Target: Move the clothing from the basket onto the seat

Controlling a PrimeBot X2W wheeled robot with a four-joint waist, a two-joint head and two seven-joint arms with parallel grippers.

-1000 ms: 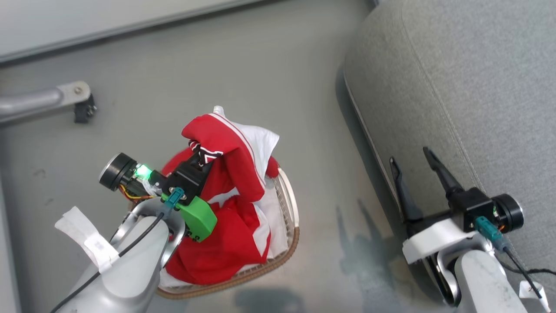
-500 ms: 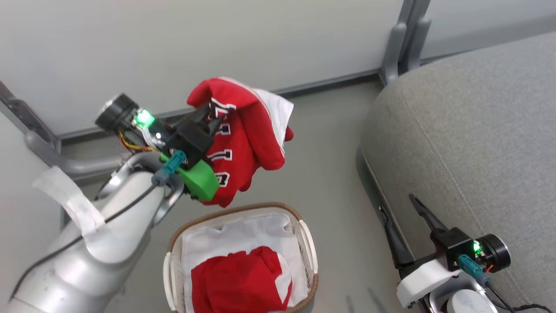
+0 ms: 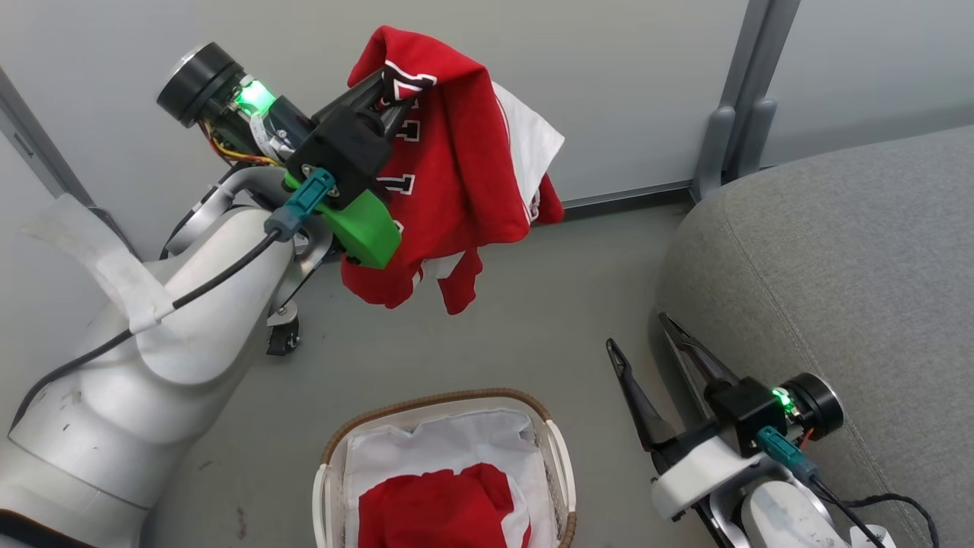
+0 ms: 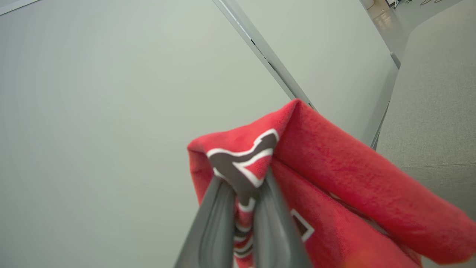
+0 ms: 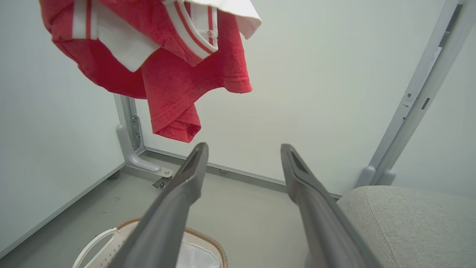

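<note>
The basket [image 3: 426,401] holds a white liner [image 3: 426,454] and a plainer red garment [image 3: 445,506]; the left end effector [image 3: 386,82], which its wrist view shows pinched on the lettered fold of the jersey [image 3: 464,152], dangles it short of the seat [image 3: 837,259]; the right end effector [image 3: 636,330] gapes empty.

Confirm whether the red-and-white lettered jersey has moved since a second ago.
Yes. The red-and-white lettered jersey, pinched in the left gripper, has risen up and away from the white slatted basket with its brown rim.
</note>
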